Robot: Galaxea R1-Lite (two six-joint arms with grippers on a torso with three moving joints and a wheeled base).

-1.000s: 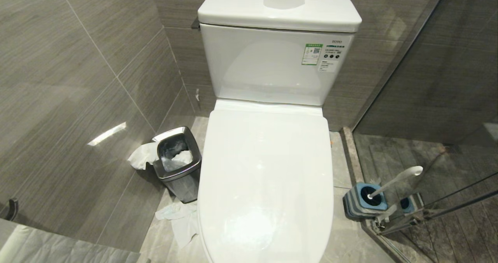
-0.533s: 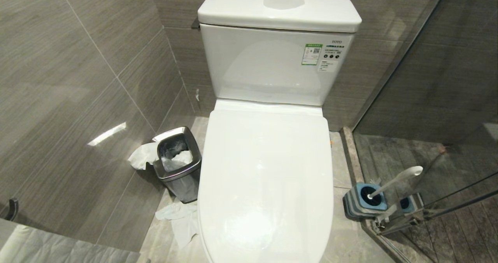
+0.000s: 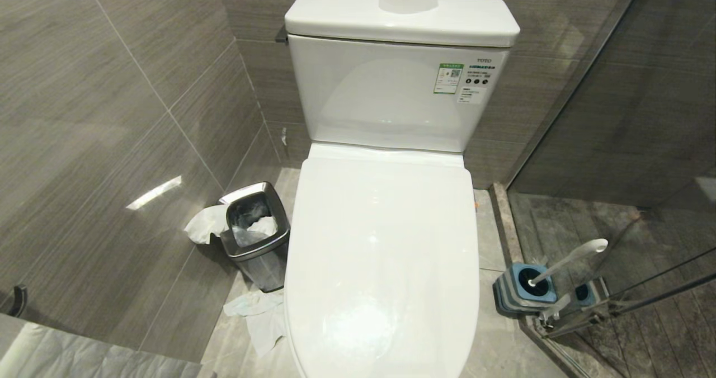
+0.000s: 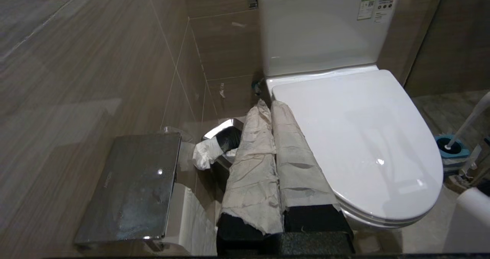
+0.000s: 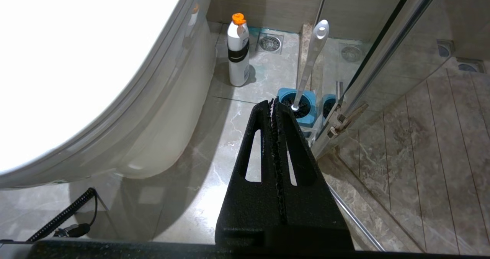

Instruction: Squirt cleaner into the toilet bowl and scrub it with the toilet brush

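Your left hand (image 4: 271, 109) is closed and empty beside the toilet (image 4: 356, 136), whose lid is down, so lifting it likely comes first. Your right hand (image 5: 273, 105) is shut, empty, above the floor near the brush (image 5: 311, 63) in its holder (image 5: 302, 111); the cleaner (image 5: 238, 50) stands beyond.

Tiled bathroom, toilet bowl (image 3: 383, 266), glass shower door (image 3: 615, 143), steel bin (image 3: 256, 232)
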